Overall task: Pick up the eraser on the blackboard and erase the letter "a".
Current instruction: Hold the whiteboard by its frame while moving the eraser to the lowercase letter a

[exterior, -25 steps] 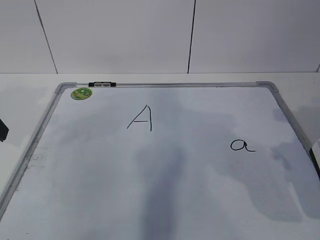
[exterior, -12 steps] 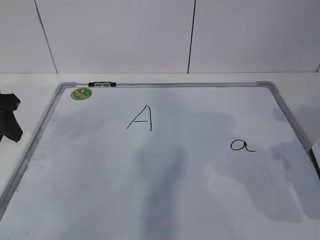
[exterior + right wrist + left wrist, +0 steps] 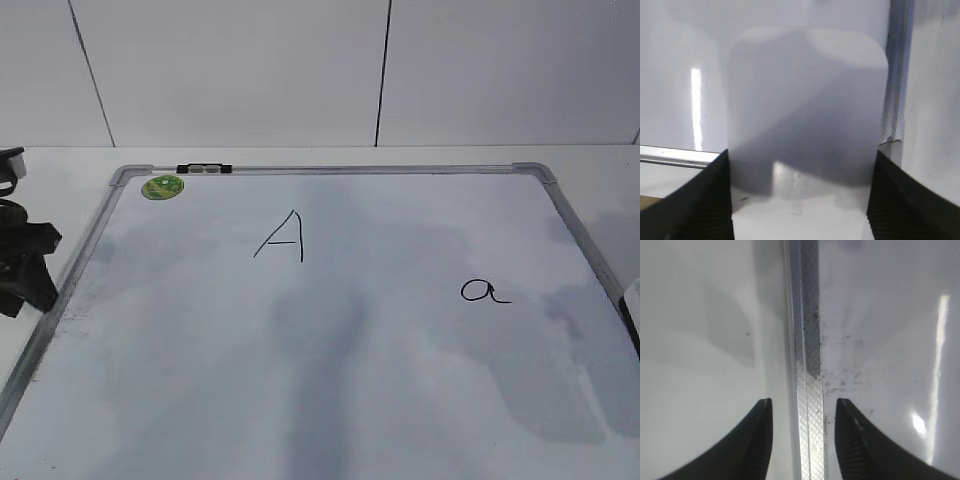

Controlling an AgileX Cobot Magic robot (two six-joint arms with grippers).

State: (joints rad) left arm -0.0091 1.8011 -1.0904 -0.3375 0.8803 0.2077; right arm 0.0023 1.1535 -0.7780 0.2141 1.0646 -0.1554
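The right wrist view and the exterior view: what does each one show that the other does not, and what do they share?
Only the right wrist view shows most of the eraser, a white rounded block between the open fingers of the right pincer. Only the exterior view shows the letter "a", the capital "A", the green magnet and the left pincer by the frame's left side. Both show the blackboard with its grey frame.
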